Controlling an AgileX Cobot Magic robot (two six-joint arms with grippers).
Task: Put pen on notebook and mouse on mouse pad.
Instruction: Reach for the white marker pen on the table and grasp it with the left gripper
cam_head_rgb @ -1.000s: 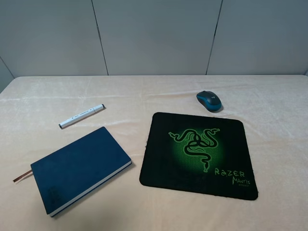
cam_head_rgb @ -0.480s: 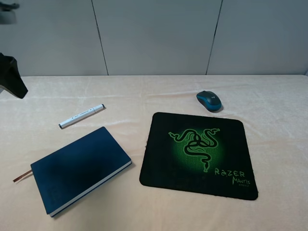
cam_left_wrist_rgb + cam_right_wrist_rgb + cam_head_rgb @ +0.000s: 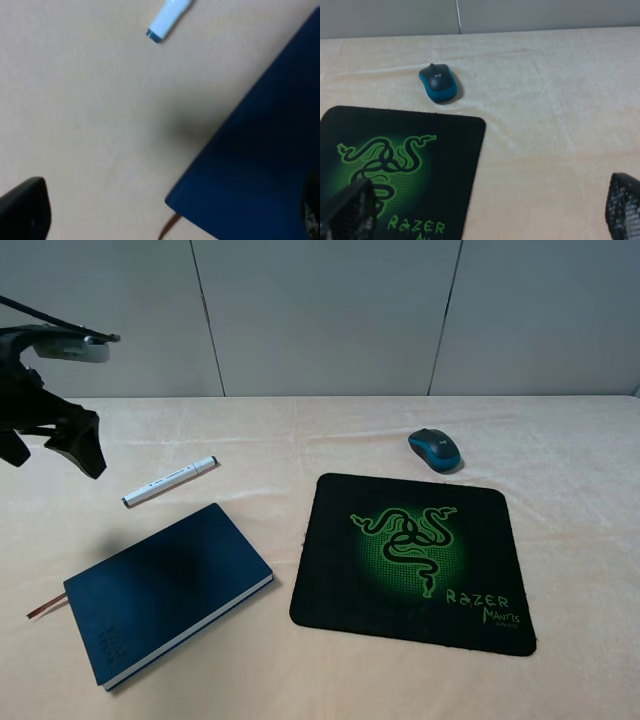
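The white pen (image 3: 170, 480) lies on the cloth just beyond the navy notebook (image 3: 165, 590), whose brown ribbon (image 3: 42, 607) sticks out at the left. My left gripper (image 3: 48, 448) hovers open above the table, left of the pen and clear of it. In the left wrist view one end of the pen (image 3: 167, 17) and a corner of the notebook (image 3: 260, 165) show between the spread fingertips (image 3: 25, 210). The mouse (image 3: 436, 448) sits just behind the black mouse pad (image 3: 410, 560). The right wrist view shows my right gripper (image 3: 487, 210) open, well short of the mouse (image 3: 438, 82) and the pad (image 3: 400, 165).
A beige cloth (image 3: 560, 500) covers the whole table. Grey wall panels (image 3: 320, 310) stand behind its far edge. The right arm is outside the exterior high view.
My left arm has come in from the left edge and moved right, toward the pen. The pen, notebook, mouse and pad have not moved.
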